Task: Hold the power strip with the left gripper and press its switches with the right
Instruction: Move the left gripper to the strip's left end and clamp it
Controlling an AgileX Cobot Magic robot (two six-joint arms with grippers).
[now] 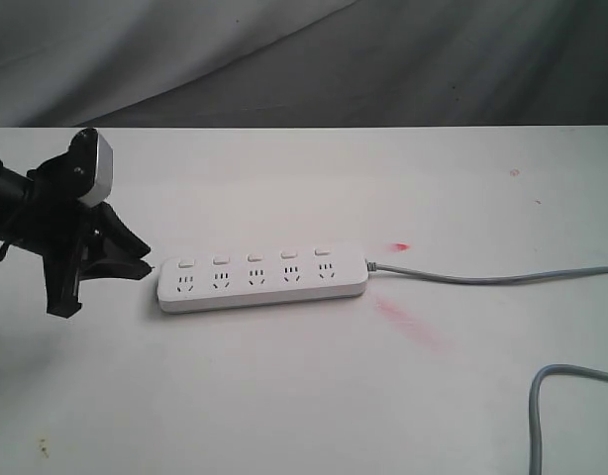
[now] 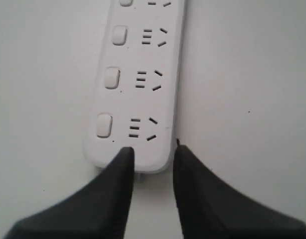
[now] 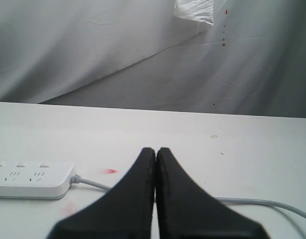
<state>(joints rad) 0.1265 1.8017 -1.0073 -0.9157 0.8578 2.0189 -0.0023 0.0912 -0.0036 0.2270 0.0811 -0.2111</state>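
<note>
The right gripper [image 3: 155, 155] is out of the exterior view altogether; its own wrist view shows its two black fingers pressed together with nothing between them, raised above the table [image 1: 284, 396] and well apart from the power strip [image 1: 262, 280]. The left gripper [image 1: 144, 262] is in full view, with only its black arm cut off at the frame's edge. Its fingers are parted a little at the strip's rounded end, opposite the cord, holding nothing; whether the tips touch the plastic is hard to tell. The left wrist view shows only three switches whole and a fourth clipped, while the exterior view shows the full row of five switches [image 1: 254, 257]. The strip lies flat near the middle of the white table. Its grey cord [image 1: 482, 278] runs off the right edge, and another loop of it shows at the near right corner. Red marks [image 1: 408, 322] stain the tabletop by the cord end. Wrinkled grey cloth [image 1: 383, 59] hangs behind.
</note>
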